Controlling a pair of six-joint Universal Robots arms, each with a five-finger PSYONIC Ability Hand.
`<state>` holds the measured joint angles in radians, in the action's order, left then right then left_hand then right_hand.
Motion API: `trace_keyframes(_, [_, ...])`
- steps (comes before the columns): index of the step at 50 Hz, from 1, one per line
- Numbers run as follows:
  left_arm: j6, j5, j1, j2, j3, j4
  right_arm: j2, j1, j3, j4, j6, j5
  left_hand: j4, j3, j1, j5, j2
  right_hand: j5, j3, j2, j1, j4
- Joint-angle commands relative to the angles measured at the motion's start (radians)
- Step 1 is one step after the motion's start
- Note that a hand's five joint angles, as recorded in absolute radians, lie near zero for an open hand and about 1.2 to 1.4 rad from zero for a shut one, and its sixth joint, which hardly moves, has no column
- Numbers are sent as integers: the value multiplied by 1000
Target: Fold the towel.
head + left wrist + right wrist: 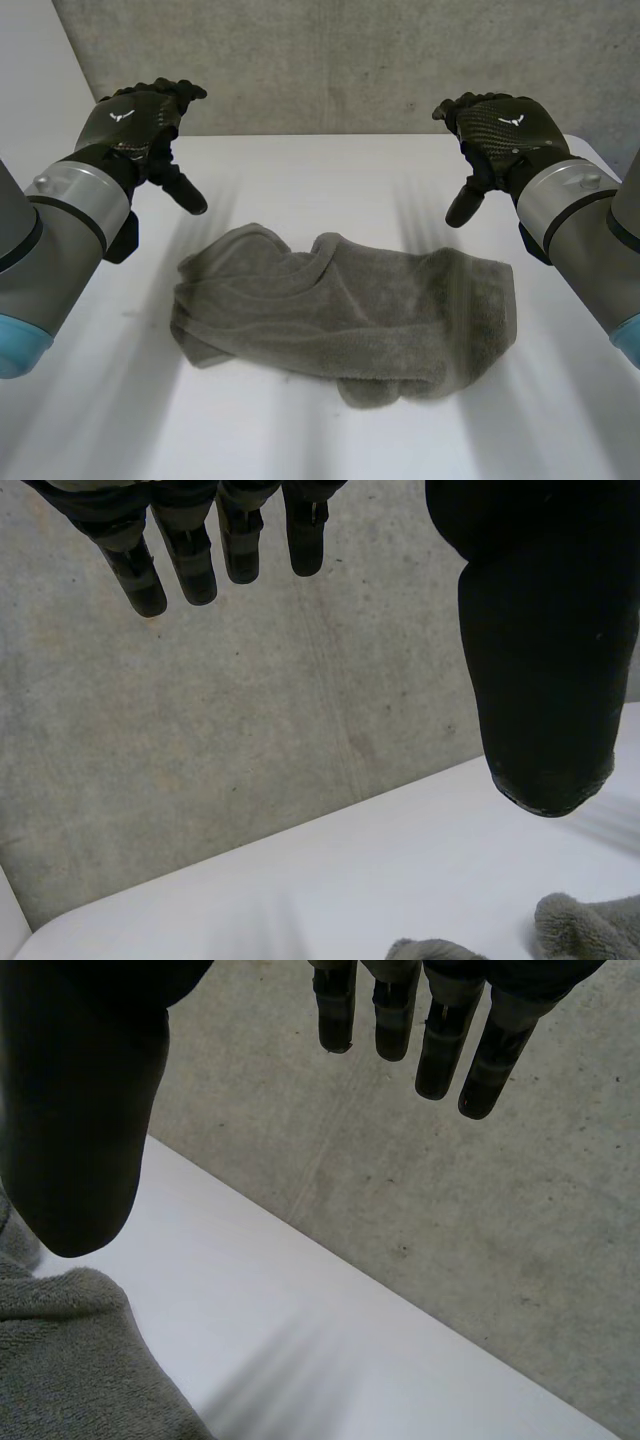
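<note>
Your left hand (135, 122) and right hand (503, 130) hover open and empty above the crumpled towel (350, 318); folding is unstarted, so grasp its edges next.

No words or numbers can be read anywhere. A small white emblem (122, 115) sits on the back of the left hand (138, 130); a matching one marks the back of the right hand (498, 130).

Black hands (140, 128) — white logos (120, 114), grey arms (75, 210), light-blue caps (20, 350)
</note>
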<state>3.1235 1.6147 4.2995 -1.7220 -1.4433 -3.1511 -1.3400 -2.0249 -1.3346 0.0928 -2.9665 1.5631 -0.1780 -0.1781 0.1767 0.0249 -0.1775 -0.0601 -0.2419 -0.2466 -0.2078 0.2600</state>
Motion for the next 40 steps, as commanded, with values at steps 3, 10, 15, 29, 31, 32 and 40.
trace_keyframes(3, [1,-1,5,-1,-6,17,-2,-2,-11,73,47,5,-35,-35,37,14,-36,60,67,72,33,-85])
trace_keyframes(10, [24,-13,11,13,-112,29,-2,-5,-63,179,55,-20,-62,-62,63,40,-62,60,67,72,33,-85])
trace_keyframes(15, [101,-58,54,10,-224,28,-4,-6,-164,180,60,-71,-94,-94,96,73,-95,60,67,72,33,-85])
trace_keyframes(29, [214,-237,200,-83,-420,-185,-13,-41,-426,-45,46,-132,-288,-288,289,266,-288,-334,-327,-322,-361,309])
trace_keyframes(31, [214,-246,203,-96,-430,-202,-18,-43,-459,-81,46,-132,-288,-288,289,267,-288,-379,-372,-367,-406,353])
trace_keyframes(32, [216,-256,203,-111,-436,-219,-22,-44,-484,-112,46,-133,-288,-288,289,267,-288,-396,-389,-384,-423,371])
trace_keyframes(40, [217,-276,206,-195,-437,-265,-16,-64,-563,-165,47,-127,-291,-291,292,269,-291,-391,-383,-379,-417,365])
